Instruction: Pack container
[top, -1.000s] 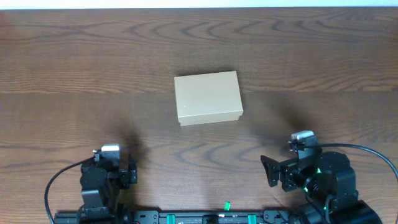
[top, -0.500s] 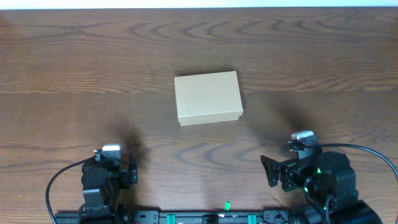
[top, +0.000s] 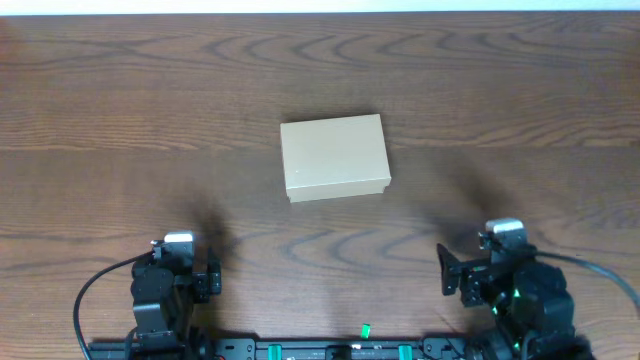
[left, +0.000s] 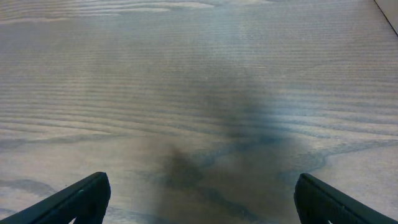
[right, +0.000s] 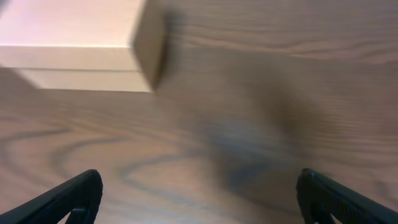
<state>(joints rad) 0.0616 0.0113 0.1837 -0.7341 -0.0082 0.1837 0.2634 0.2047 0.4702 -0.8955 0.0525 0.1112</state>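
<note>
The container, a plain tan cardboard box with its lid shut, lies in the middle of the wooden table. It also shows at the top left of the right wrist view, blurred. My left gripper is open and empty over bare wood near the front left edge. My right gripper is open and empty near the front right edge, well short of the box.
The brown wooden table fills the overhead view. Black cables loop from both arm bases at the front edge. No stationery items show in any view.
My right arm has drawn back toward the front edge and a little to the right. The left arm and the box have not moved.
</note>
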